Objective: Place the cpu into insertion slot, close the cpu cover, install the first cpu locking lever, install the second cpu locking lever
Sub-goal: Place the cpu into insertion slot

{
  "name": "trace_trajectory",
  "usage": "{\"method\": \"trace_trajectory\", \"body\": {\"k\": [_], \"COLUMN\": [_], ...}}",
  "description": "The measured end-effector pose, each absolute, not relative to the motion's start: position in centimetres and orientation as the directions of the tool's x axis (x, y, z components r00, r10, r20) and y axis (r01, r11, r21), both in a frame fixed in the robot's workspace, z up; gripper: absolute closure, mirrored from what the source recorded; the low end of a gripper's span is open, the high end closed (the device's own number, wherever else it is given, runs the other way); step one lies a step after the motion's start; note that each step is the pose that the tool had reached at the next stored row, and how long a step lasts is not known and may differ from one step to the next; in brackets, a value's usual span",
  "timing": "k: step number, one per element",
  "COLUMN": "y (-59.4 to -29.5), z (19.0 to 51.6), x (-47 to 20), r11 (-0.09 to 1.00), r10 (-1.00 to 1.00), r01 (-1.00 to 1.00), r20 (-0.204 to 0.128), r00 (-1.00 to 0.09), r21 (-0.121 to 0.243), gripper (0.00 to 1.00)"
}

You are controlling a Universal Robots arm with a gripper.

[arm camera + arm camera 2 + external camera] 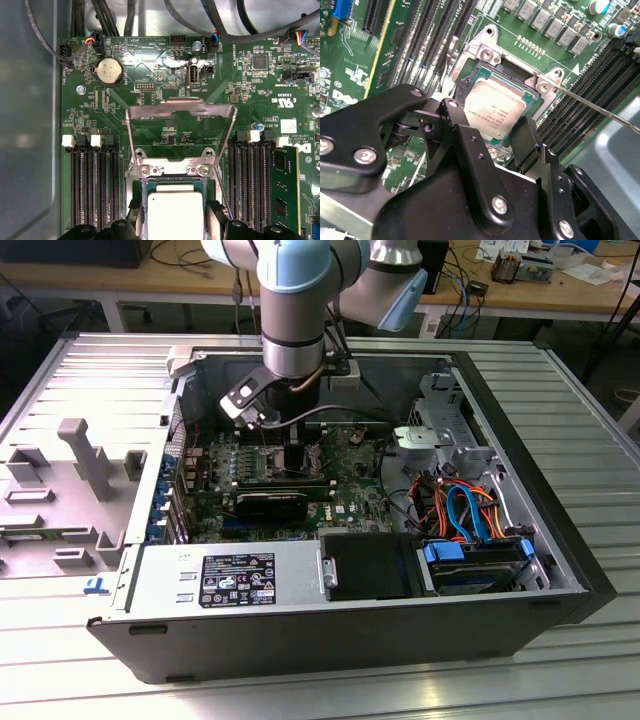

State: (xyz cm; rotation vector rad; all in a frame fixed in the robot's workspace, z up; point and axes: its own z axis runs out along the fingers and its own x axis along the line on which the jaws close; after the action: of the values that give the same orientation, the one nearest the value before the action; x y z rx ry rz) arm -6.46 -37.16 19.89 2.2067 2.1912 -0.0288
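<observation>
Ribbed metal table [580,410], wooden bench [150,280] behind, seemingly strewn with cables [185,255].

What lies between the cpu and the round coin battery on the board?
The cpu cover stands open there: its frame crosses the stretch between the cpu and the coin battery, in the first wrist view.

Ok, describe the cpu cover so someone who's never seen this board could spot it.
On the green motherboard, find the insertion slot between two banks of long black memory slots. The cpu cover is the thin silvery frame hinged at its edge, swung open; board shows through its square window.
</observation>
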Motion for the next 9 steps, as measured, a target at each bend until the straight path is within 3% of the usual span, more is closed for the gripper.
{"method": "trace_trajectory", "body": {"k": [5,9], "y": [-37.4,-37.4], "z": [20.9,21.5], "x": [-6.5,-6.4], "r11": [-0.007,-0.008], "r10": [1.0,1.0], "r01": [1.0,1.0], "r20": [-0.021,0.024], "r00": [0.007,0.007], "r21": [0.009,0.009], "gripper": [0.38,0.38]}}
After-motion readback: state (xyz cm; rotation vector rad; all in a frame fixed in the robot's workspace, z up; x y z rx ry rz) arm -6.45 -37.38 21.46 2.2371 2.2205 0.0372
